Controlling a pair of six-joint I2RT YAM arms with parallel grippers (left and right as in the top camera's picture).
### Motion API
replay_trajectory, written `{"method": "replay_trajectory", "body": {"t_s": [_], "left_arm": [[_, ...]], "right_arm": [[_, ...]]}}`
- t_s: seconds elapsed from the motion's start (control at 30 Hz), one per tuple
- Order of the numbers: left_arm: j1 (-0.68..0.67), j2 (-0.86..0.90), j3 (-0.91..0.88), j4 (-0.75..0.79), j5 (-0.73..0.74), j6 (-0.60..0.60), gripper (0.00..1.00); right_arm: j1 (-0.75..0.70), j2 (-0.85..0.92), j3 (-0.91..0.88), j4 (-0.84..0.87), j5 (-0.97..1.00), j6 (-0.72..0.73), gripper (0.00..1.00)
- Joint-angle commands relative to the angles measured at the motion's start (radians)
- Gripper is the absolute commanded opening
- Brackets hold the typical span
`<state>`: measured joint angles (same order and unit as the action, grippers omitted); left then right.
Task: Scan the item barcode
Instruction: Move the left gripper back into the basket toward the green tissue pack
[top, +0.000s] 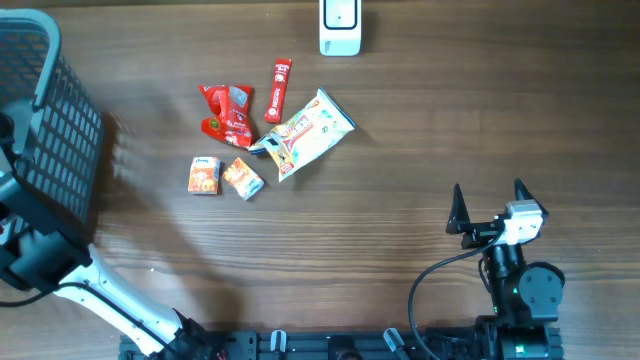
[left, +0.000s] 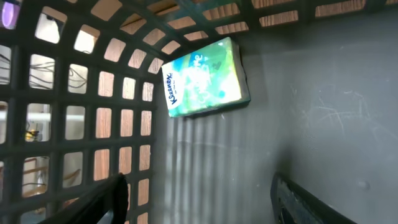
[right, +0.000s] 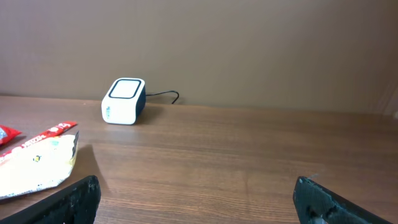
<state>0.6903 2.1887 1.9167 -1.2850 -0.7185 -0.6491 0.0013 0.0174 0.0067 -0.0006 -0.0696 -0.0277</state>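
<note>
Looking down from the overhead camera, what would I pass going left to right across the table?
Black mesh basket → orange carton → tilted orange carton → red stick sachet → white scanner → right gripper.

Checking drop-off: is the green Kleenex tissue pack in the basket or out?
In. The green Kleenex tissue pack lies on the floor of the dark plastic mesh basket, against its lattice wall.

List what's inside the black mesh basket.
A green Kleenex pack lies on the basket floor by the mesh wall. Floor outside the wrist view is unseen.
</note>
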Motion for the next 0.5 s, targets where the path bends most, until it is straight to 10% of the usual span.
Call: {"method": "replay_trajectory", "body": {"t_s": [0.0, 0.47], "left_arm": [[0.008, 0.032, -0.040, 0.025, -0.035, 0.018, 0.68], [0.031, 0.065, -0.068, 0.086, -0.136, 0.061, 0.76]], "right_arm": [[0.004, -0.007, -0.002, 0.002, 0.014, 0.008, 1.00], [0.004, -0.007, -0.002, 0.002, 0.014, 0.008, 1.00]]}}
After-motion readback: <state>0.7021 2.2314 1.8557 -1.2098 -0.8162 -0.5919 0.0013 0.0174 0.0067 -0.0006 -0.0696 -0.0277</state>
